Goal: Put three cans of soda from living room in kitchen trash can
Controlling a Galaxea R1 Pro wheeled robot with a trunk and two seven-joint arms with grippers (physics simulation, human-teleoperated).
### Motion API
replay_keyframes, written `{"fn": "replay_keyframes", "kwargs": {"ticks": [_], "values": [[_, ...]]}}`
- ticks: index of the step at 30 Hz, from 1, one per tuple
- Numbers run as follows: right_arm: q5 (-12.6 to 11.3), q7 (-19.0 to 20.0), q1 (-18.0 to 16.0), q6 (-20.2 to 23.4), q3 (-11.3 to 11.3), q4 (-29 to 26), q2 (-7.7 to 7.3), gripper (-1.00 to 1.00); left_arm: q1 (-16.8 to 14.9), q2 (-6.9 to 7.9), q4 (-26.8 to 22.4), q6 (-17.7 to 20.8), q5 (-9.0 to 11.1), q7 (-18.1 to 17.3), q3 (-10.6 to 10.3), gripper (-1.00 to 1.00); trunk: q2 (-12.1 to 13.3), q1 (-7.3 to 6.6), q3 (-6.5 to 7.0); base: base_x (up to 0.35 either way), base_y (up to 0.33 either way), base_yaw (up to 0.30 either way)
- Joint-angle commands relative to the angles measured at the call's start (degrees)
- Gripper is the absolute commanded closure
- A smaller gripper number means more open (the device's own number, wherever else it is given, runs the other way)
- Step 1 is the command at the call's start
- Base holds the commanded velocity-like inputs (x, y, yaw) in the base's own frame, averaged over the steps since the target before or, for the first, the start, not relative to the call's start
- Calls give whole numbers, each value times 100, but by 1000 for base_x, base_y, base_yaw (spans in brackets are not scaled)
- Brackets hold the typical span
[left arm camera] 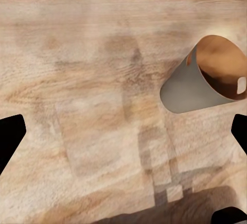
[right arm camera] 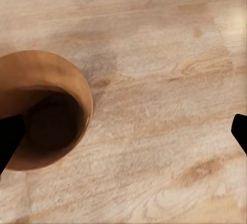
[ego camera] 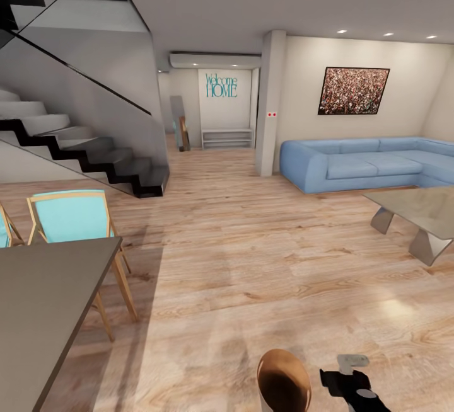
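head view: open-plan room with pale wood floor [ego camera: 252, 254], a staircase [ego camera: 75, 141], a blue sofa [ego camera: 366, 163], a glass-topped low table [ego camera: 422, 210], and at the near left a grey dining table [ego camera: 44, 298] with turquoise chairs [ego camera: 69, 217]. the trash can [ego camera: 285, 379], brown-orange inside, stands at the lower edge of the view, just beside the right gripper [ego camera: 353, 380]. no soda cans can be made out on the floor, the tables or the sofa.

left wrist view: the trash can [left arm camera: 190, 88] shows pale grey outside, with a small cut-out near its rim, above bare floor. the left gripper [left arm camera: 123, 136] has its dark fingertips at opposite edges of the picture, spread wide, nothing between them.

right wrist view: the trash can [right arm camera: 77, 88] is seen from above; its interior looks empty. the right gripper [right arm camera: 123, 136] likewise has its fingers far apart and holds nothing; one fingertip overlaps the bin's rim, though contact cannot be judged.

risk, as a judgement: the bin sits very close to the arms and base, so a turn or drive-off toward the cans could knock it over or push it away. the dining table's corner and the chairs to the left may also be clipped in a tight turn.
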Motion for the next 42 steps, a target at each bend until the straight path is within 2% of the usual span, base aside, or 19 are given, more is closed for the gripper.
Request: {"fn": "replay_keyframes", "kwargs": {"ticks": [1,19,42], "values": [[0,-1,-3,-4,0,6,7,-100,0,0,2,0,0,0,0,-100,0,0,0,22,5,0],[-6,-7,-16,-241,5,28,37,-100,0,0,0,0,0,0,7,-100,0,0,-6,67,43,0],[-29,-21,-16,-267,-18,28,37,-100,0,0,0,0,0,0,0,-100,0,0,-203,0,0,0]]}}
